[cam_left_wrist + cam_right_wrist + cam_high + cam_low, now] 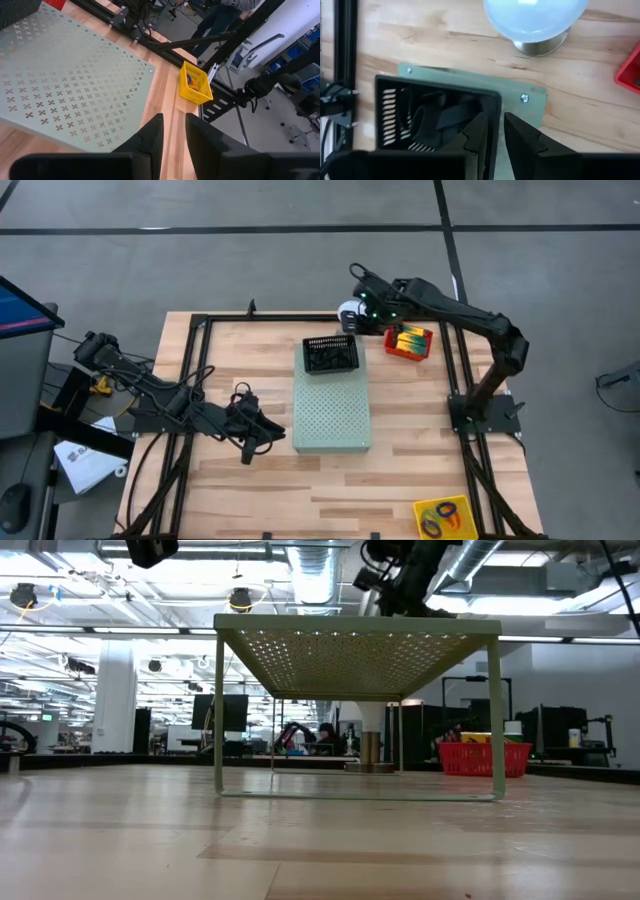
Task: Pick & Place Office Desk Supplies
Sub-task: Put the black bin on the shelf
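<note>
The wooden table [330,480] carries one pale-green perforated board [332,413] in the middle, standing on thin legs like a small shelf. On its far end sits one black basket [331,354] with dark items inside, too dim to count. One red basket [408,341] with yellow-green boxes stands near the far right side, and one yellow basket [443,516] with coloured band loops lies at the near right corner; I make out about four loops. One white dome [348,312] stands just behind the black basket.

The right gripper [356,317] hangs over the far right corner of the black basket, between the dome and the red basket. Its fingers [485,132] are almost together, with only a narrow gap, and they pinch nothing. The red basket lies just to its right, so I judge this arm the nearer one for both far baskets.

The left gripper [262,430] waits beside the board's near left edge, fingers [150,137] close together and empty. The yellow basket is well apart from both.
</note>
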